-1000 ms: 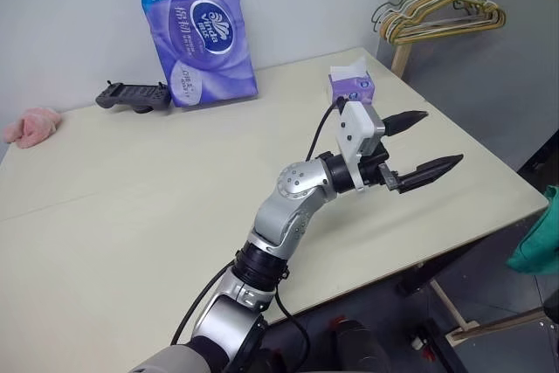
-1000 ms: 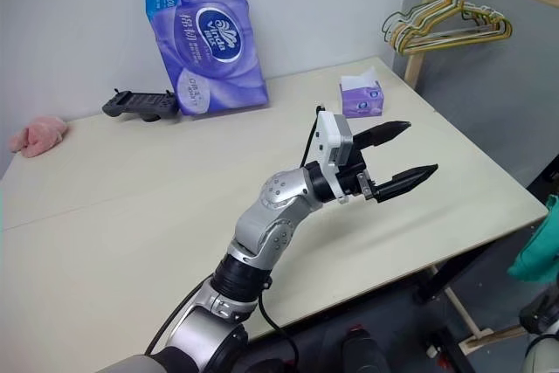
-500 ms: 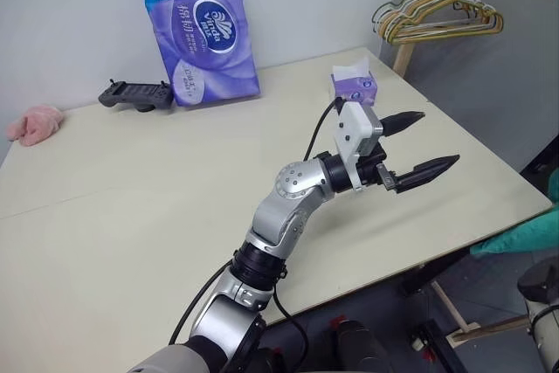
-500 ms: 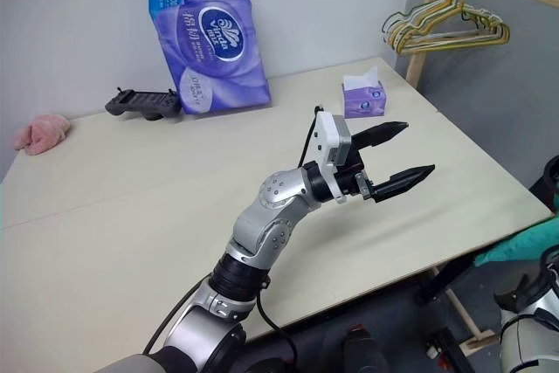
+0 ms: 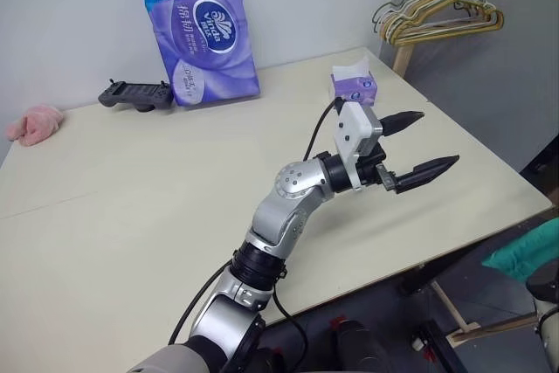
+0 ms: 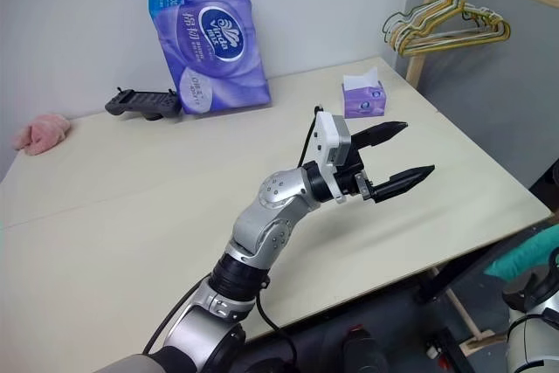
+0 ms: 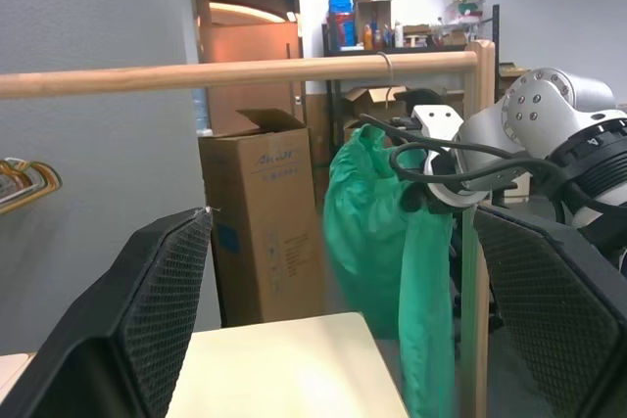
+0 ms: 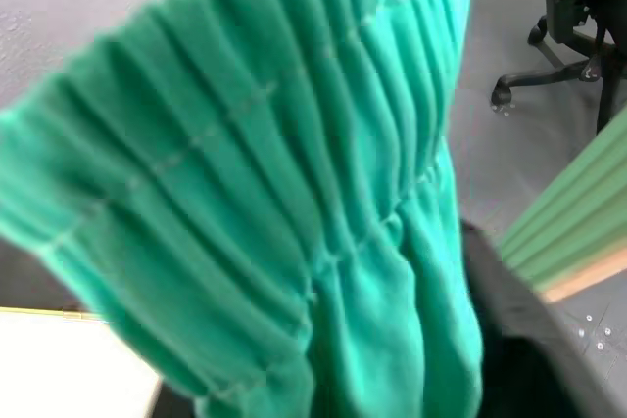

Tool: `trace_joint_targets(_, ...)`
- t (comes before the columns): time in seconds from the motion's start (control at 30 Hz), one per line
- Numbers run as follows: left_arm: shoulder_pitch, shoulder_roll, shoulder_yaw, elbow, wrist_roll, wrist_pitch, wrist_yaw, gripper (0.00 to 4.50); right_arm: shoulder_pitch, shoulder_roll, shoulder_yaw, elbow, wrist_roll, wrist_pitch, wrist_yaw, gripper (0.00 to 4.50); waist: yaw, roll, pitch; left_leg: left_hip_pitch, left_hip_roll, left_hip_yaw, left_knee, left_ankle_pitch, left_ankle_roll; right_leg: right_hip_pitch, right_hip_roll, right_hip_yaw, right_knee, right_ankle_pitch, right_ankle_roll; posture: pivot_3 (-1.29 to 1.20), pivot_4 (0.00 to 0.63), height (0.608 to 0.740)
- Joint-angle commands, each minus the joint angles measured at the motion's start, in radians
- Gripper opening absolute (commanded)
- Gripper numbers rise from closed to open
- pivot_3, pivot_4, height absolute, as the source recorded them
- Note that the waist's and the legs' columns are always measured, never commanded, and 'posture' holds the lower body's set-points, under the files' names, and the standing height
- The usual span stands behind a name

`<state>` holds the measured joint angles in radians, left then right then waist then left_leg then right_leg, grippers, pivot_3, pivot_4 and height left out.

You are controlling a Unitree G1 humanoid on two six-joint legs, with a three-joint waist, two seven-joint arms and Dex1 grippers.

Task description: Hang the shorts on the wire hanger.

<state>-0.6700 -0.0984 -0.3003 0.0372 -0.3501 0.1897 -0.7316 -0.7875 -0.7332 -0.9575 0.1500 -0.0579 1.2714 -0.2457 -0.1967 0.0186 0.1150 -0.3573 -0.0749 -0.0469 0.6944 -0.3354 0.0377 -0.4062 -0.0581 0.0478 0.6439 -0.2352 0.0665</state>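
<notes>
Over the table (image 5: 131, 216), the left gripper (image 5: 419, 144) was held level with its fingers spread wide and nothing between them. Bare tabletop was left all around it, with the right edge close beneath. Along the far edge, a black controller (image 5: 133, 93), a purple pack (image 5: 203, 32) and a tissue box (image 5: 353, 86) were set, and a pink cloth (image 5: 32, 123) lay at the left corner. Beyond the right edge, the shorts (image 7: 377, 232) were seen hanging under the wooden rail (image 7: 235, 73), below the thin hook of the wire hanger (image 7: 389, 58). Its triangle was hidden in the cloth. The right gripper (image 7: 423, 193) was pressed against the shorts, and whether anything was gripped could not be told. Yellow and green hangers (image 5: 437, 19) were bunched on the rail. "Vinda" was made out on the pack, while the smaller print was unreadable.
</notes>
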Motion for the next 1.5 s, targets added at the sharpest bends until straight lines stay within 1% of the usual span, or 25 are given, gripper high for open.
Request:
trace_joint_targets(0.03, -0.021, -0.001, 0.01, -0.046, -0.003, -0.006, 0.0, 4.5, 0.012, 0.003, 0.015, -0.079, 0.0, 0.008, -0.005, 3.53, 0.0, 0.0, 0.0, 0.0, 0.0, 0.0, 0.0, 0.0, 0.0, 0.0, 0.0, 0.0, 0.0, 0.0, 0.0, -0.31, 0.116, 0.74)
trace_joint_targets(0.07, -0.02, -0.001, 0.009, -0.048, -0.003, -0.006, 0.0, 4.5, 0.019, 0.014, 0.019, -0.105, -0.001, 0.025, -0.003, 3.96, 0.001, 0.0, 0.0, 0.0, 0.0, 0.0, 0.0, 0.0, 0.0, 0.0, 0.0, 0.0, 0.0, 0.0, 0.0, -0.31, 0.115, 0.74)
trace_joint_targets(0.13, -0.018, 0.0, 0.008, -0.052, -0.003, -0.005, 0.001, 4.5, 0.048, 0.037, 0.038, -0.18, -0.004, 0.073, 0.008, 4.43, 0.001, 0.0, 0.0, 0.0, 0.0, 0.0, 0.0, 0.0, 0.0, 0.0, 0.0, 0.0, 0.0, 0.0, 0.0, -0.31, 0.115, 0.74)
trace_joint_targets(0.23, -0.014, 0.001, 0.007, -0.057, -0.002, -0.004, 0.003, 4.5, 0.103, 0.08, 0.067, -0.304, -0.012, 0.145, 0.024, 4.43, 0.002, 0.0, 0.0, 0.0, 0.0, -0.001, 0.0, 0.0, 0.0, 0.0, 0.0, 0.0, 0.0, 0.0, 0.0, -0.3, 0.114, 0.74)
trace_joint_targets(0.33, -0.011, 0.003, 0.007, -0.062, -0.003, -0.001, 0.005, 4.5, 0.136, 0.145, 0.076, -0.445, -0.039, 0.238, 0.015, 4.43, 0.002, 0.001, 0.0, 0.0, 0.0, -0.001, 0.0, 0.0, 0.0, 0.0, 0.0, -0.001, 0.0, 0.0, 0.0, -0.31, 0.116, 0.74)
trace_joint_targets(0.53, -0.016, -0.002, 0.008, -0.057, -0.005, 0.0, 0.009, 4.5, 0.137, 0.249, 0.104, -0.616, -0.084, 0.325, 0.019, 4.43, 0.001, 0.001, -0.001, 0.0, 0.0, -0.002, 0.0, 0.0, -0.001, 0.0, 0.0, -0.001, 0.0, 0.0, 0.0, -0.32, 0.122, 0.74)
trace_joint_targets(0.6, -0.018, -0.005, 0.008, -0.056, -0.006, 0.001, 0.01, 4.5, 0.142, 0.283, 0.114, -0.655, -0.106, 0.341, 0.017, 4.43, 0.0, 0.002, -0.001, 0.0, 0.0, -0.003, 0.0, 0.0, -0.001, 0.0, 0.0, -0.002, 0.0, 0.0, 0.0, -0.32, 0.125, 0.74)
trace_joint_targets(0.73, -0.022, -0.007, 0.011, -0.057, -0.008, 0.004, 0.013, 4.5, 0.146, 0.316, 0.145, -0.718, -0.153, 0.343, 0.012, 4.43, 0.0, 0.001, 0.0, 0.0, 0.0, -0.003, 0.0, 0.0, -0.001, 0.0, 0.0, -0.002, 0.0, 0.0, 0.0, -0.32, 0.137, 0.74)
trace_joint_targets(0.8, -0.019, -0.005, 0.012, -0.063, -0.01, 0.009, 0.014, 4.5, 0.154, 0.344, 0.196, -0.786, -0.184, 0.343, 0.005, 4.43, -0.001, 0.002, 0.001, 0.0, 0.0, -0.003, 0.0, 0.0, -0.001, 0.0, 0.0, -0.002, 0.0, 0.0, 0.0, -0.32, 0.143, 0.74)
trace_joint_targets(0.9, -0.012, -0.001, 0.012, -0.072, -0.01, 0.016, 0.016, 4.5, 0.152, 0.438, 0.251, -0.876, -0.247, 0.343, -0.005, 4.43, -0.003, 0.0, 0.003, 0.001, 0.0, -0.004, 0.0, 0.0, -0.001, -0.001, 0.0, -0.003, 0.0, 0.0, 0.0, -0.32, 0.146, 0.74)
trace_joint_targets(0.97, -0.012, -0.001, 0.014, -0.074, -0.01, 0.02, 0.018, 4.5, 0.157, 0.46, 0.292, -0.905, -0.269, 0.343, 0.015, 4.43, -0.003, 0.002, 0.006, 0.001, 0.001, -0.004, 0.0, 0.0, -0.001, -0.001, 0.001, -0.003, 0.0, 0.0, 0.0, -0.31, 0.152, 0.74)
trace_joint_targets(1.1, -0.016, 0.002, 0.019, -0.07, -0.01, 0.022, 0.022, 4.5, 0.193, 0.434, 0.443, -0.96, -0.231, 0.343, 0.116, 4.43, -0.004, 0.0, 0.013, 0.001, 0.0, -0.004, 0.0, 0.0, -0.003, -0.001, 0.0, -0.003, 0.0, 0.0, 0.0, -0.31, 0.154, 0.74)
trace_joint_targets(1.23, -0.025, -0.005, 0.018, -0.064, -0.007, 0.02, 0.031, 4.5, 0.205, 0.383, 0.547, -0.943, -0.108, 0.343, 0.271, 4.43, -0.006, -0.002, 0.02, 0.001, 0.0, -0.004, 0.0, 0.001, -0.005, -0.001, 0.0, -0.004, 0.0, 0.0, 0.0, -0.31, 0.156, 0.74)
trace_joint_targets(1.37, -0.026, -0.004, 0.019, -0.065, -0.007, 0.023, 0.033, 4.5, 0.206, 0.346, 0.561, -0.919, -0.047, 0.341, 0.345, 4.43, -0.005, -0.006, 0.025, 0.0, 0.0, -0.006, 0.0, 0.0, -0.002, -0.001, 0.0, -0.005, 0.0, 0.0, 0.0, -0.3, 0.156, 0.74)
trace_joint_targets(1.47, -0.025, 0.002, 0.022, -0.069, -0.004, 0.026, 0.036, 4.5, 0.217, 0.356, 0.548, -0.85, 0.043, 0.255, 0.444, 4.43, -0.001, -0.01, 0.028, -0.001, 0.0, -0.006, 0.0, 0.0, -0.002, -0.002, 0.0, -0.005, 0.0, 0.0, 0.0, -0.3, 0.157, 0.74)
trace_joint_targets(1.5, -0.023, 0.005, 0.022, -0.071, -0.003, 0.027, 0.036, 4.5, 0.236, 0.344, 0.557, -0.827, 0.057, 0.209, 0.463, 4.43, -0.001, -0.01, 0.029, -0.001, 0.0, -0.006, 0.0, 0.0, -0.002, -0.002, 0.0, -0.005, 0.0, 0.0, 0.0, -0.29, 0.155, 0.74)
